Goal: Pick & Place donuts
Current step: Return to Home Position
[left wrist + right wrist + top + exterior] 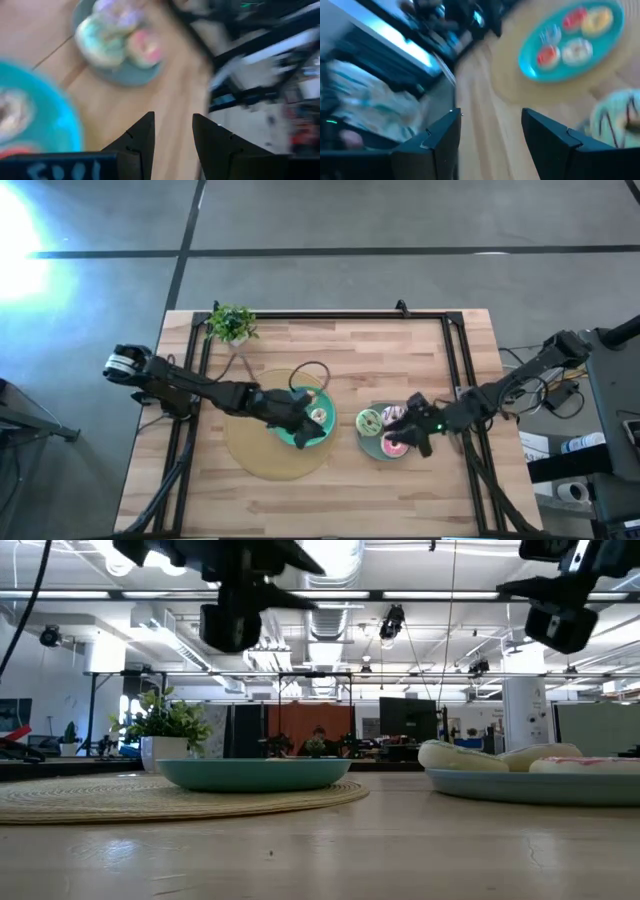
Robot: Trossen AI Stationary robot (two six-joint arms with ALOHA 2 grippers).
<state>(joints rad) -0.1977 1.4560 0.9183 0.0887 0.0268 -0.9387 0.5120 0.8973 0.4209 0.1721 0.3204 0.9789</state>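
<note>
High view: the wooden table (pixel 340 490), made of pale planks, is being used as work surface. The round woven mat (pixel 250 460) is being covered partly by the smooth teal plate (pixel 329 404); the grey-green plate (pixel 371 446) is being kept on bare wood to its right. The left gripper (pixel 290 420) is being held above the teal plate, the right gripper (pixel 415 427) above the other, both with fingers parted and empty, probably because the sorting seems finished. The small donuts (pixel 576 50) are being carried by the teal plate, the larger iced rings (pixel 368 421) by the grey-green one.
</note>
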